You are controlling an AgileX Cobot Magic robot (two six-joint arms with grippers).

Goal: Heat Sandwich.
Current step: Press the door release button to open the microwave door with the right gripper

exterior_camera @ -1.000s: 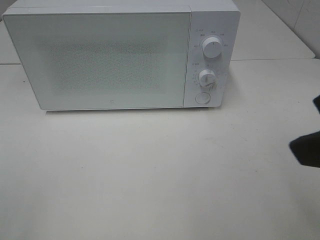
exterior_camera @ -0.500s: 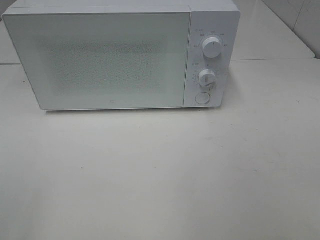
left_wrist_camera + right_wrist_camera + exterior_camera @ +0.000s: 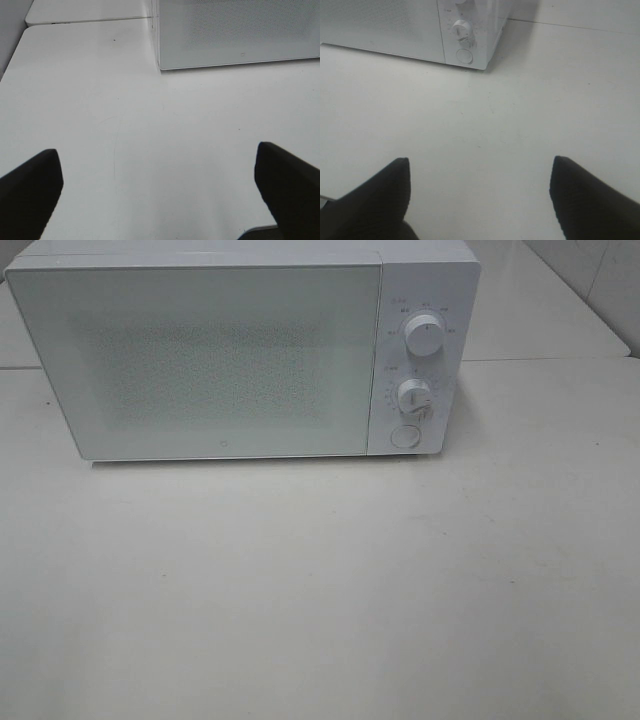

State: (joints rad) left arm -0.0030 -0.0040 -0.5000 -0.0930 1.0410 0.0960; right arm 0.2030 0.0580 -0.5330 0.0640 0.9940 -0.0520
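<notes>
Sandwich is not visible in any view. At upper left, the microwave has a shut, speckled door that hides its inside; dials sit right of it. Left gripper and right gripper both gape wide over the surface, holding nothing, their fingers cut off by the frame edges.

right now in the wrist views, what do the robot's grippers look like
Only the finger ends show. The left gripper has two broad, matte black fingers with blunt, slanted tips. The right gripper has equally dark fingers that taper to narrower tips and carry a fine dotted texture. No cables or markings are visible.
</notes>
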